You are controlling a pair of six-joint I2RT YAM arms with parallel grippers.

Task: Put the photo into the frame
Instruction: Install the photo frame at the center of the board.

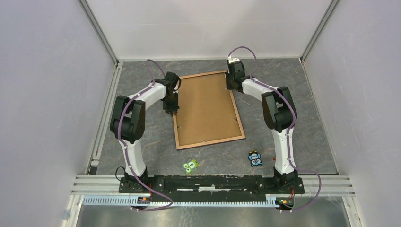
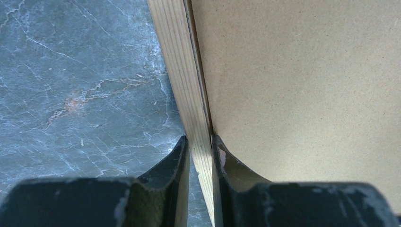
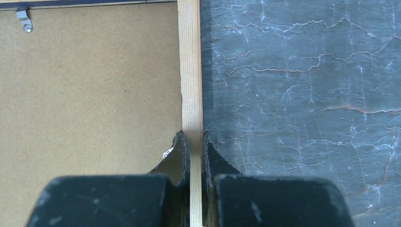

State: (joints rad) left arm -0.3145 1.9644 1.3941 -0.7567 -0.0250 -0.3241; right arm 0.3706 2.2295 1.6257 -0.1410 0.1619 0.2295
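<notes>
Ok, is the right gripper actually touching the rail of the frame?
Touching. The right wrist view shows the right gripper closed on the light wood rail of the frame, with both fingers pressed flat against its sides and no gap.

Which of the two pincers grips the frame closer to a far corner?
The right pincer: it clamps the right rail of the frame beside the far corner; the left pincer clamps the left rail about midway.

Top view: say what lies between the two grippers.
The brown backing board, set inside the frame, spans the whole stretch from the left gripper to the right gripper. The top view shows this.
</notes>
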